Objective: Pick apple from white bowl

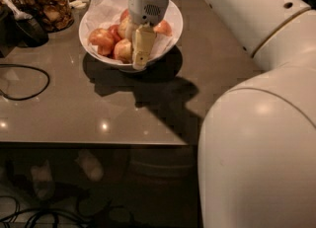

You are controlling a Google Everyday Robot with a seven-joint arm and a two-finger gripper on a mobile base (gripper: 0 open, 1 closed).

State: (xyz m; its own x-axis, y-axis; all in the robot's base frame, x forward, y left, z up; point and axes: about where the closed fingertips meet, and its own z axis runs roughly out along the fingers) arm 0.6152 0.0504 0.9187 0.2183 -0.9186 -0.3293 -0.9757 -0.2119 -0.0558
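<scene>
The white bowl (170, 12), lined with crinkled white paper, stands at the back of the grey table. It holds several apples. A pale yellow-tan apple (123, 50) with a reddish blush lies at the front of the bowl. Redder apples lie to its left (101, 38) and at the bowl's right side (163, 27). My gripper (138, 49) reaches down into the bowl from above, right beside the pale apple and touching or nearly touching it. The white wrist (148, 2) hides the middle of the bowl.
A glass jar of brown snacks (52, 2) stands at the back left, with a dark object (22, 27) beside it. A black cable (27, 81) loops on the table's left. The table's front edge (98, 144) runs across the middle. My white arm (261, 123) fills the right side.
</scene>
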